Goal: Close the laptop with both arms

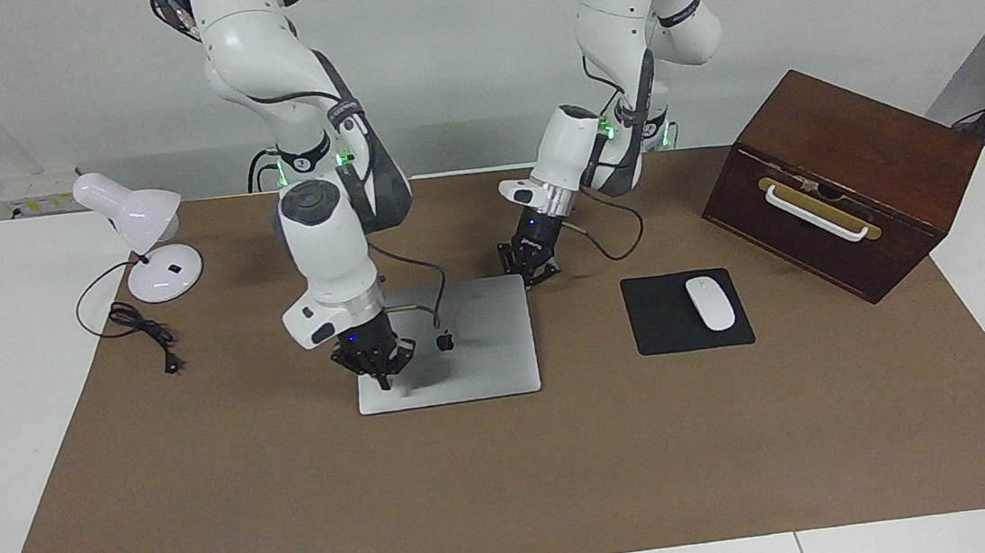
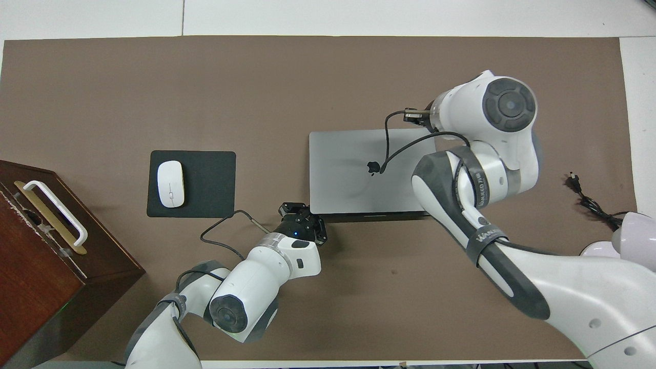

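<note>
The silver-grey laptop [image 1: 481, 350] lies in the middle of the brown mat with its lid down flat and the dark apple logo facing up; it also shows in the overhead view [image 2: 348, 174]. My right gripper [image 1: 374, 362] points down onto the lid near the corner toward the right arm's end, farthest from the robots. In the overhead view that gripper is hidden under its own wrist. My left gripper [image 1: 529, 262] is low at the laptop's corner nearest the robots, toward the left arm's end; it also shows in the overhead view [image 2: 302, 225].
A black mouse pad [image 1: 670, 332] with a white mouse [image 1: 710, 302] lies beside the laptop toward the left arm's end. A brown wooden box [image 1: 845, 179] with a white handle stands past it. A white desk lamp [image 1: 144, 229] and its black cable [image 1: 145, 332] are at the right arm's end.
</note>
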`<state>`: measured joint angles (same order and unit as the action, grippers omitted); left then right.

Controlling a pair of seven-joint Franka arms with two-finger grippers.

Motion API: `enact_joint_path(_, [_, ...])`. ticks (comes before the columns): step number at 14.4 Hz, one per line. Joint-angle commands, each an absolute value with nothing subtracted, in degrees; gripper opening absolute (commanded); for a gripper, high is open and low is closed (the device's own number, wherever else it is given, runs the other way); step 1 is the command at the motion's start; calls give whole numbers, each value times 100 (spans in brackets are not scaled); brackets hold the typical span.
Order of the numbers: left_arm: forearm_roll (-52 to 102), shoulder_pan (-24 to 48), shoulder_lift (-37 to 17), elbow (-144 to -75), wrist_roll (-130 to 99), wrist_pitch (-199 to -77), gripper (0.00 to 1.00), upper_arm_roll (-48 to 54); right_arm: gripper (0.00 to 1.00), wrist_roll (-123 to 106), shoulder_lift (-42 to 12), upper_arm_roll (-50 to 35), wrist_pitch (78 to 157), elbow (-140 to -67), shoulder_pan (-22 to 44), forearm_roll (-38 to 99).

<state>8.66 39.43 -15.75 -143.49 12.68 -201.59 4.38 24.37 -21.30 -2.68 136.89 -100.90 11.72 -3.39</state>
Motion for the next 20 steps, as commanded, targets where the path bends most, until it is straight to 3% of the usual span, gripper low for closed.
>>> enact_joint_path(1, [923,3937,-2092,-14520,1459,-19960,0,325,0,1568,-2110,-325,13124,-9591,827,-457])
enact_joint_path(5, [923,3894,-2092,-14520,1468,-19942,0,316,0,959,-1777,-325,12229,-9160,659,-658])
enact_joint_path(12, [923,3867,-2092,-14520,1441,-19951,0,325,59,-78,-713,-334,10953,-9149,221,-791])
enact_joint_path(14, [914,3867,-2074,-14537,1441,-19951,0,325,100,-359,-432,-334,10741,-9185,-25,-756])
enact_joint_path(20, [923,3788,-1583,-14686,1389,-19558,0,325,100,-519,281,-325,9958,-9386,-394,-134])
